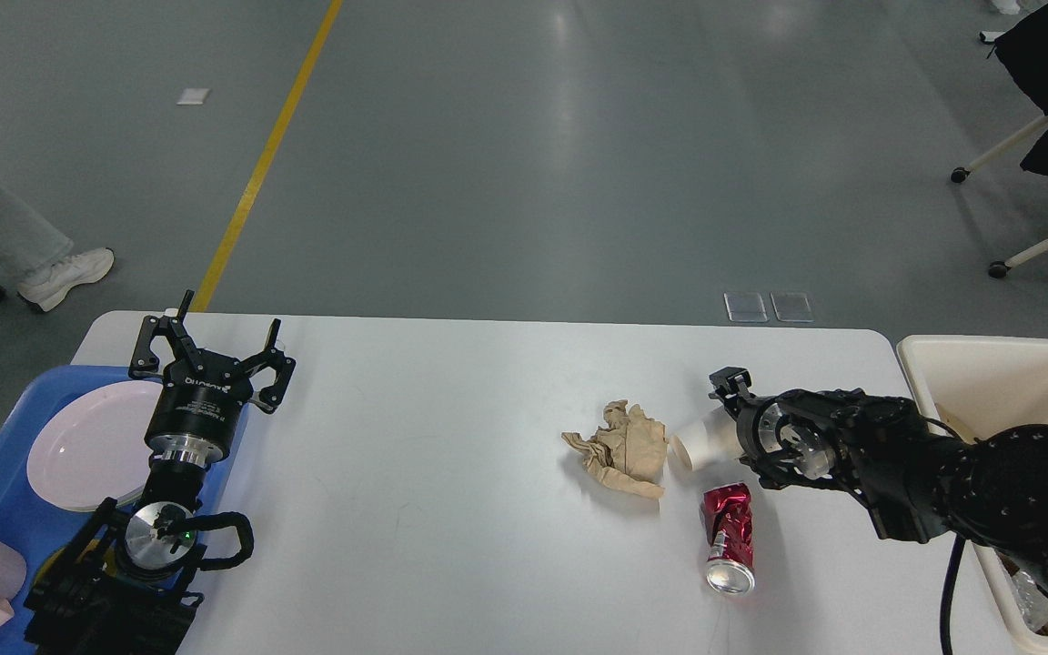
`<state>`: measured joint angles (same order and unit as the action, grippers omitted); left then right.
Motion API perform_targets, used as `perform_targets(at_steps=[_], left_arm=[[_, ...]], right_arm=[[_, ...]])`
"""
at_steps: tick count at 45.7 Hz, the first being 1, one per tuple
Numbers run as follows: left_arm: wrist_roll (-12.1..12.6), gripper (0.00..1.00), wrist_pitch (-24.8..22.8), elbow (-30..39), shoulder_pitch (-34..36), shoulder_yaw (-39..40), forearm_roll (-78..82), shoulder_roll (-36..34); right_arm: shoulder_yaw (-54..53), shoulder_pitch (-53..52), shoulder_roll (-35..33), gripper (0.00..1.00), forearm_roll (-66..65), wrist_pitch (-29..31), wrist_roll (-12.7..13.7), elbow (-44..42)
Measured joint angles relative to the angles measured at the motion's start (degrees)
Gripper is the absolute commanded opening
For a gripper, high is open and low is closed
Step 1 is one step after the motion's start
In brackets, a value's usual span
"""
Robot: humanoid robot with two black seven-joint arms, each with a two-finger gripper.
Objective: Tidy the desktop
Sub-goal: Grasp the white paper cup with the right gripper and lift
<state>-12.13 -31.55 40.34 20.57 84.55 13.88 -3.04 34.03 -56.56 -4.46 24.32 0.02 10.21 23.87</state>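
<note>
The large white rectangular counter [451, 473] is lying beneath both tools. The right tool [722, 420] is gripping a white paper cup [704, 442] tipped on its side; crumpled brown paper [622, 448] is sitting just beyond the cup's mouth, a crushed red can [729, 537] nearby. The left tool [212, 350] is hovering with fingers spread wide beside a white round plate [92, 446] on a blue tray [5, 491].
</note>
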Motion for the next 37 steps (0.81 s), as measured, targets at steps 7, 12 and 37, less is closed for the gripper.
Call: perform_targets(at_steps=[7,12,37], left_arm=[[0.0,0.96,0.0,0.0,0.0,0.0,0.0,0.0],[0.0,0.97,0.0,0.0,0.0,0.0,0.0,0.0],[0.0,0.96,0.0,0.0,0.0,0.0,0.0,0.0]], right_arm=[[0.0,0.4,0.3,0.44,-4.1,0.0,-0.1,-0.2],[-0.1,0.4,0.5,0.17,-5.7,0.0,-0.1,-0.1],[-0.1,-2.9,-1.7,0.0,-6.2,0.7,2.2,5.0]])
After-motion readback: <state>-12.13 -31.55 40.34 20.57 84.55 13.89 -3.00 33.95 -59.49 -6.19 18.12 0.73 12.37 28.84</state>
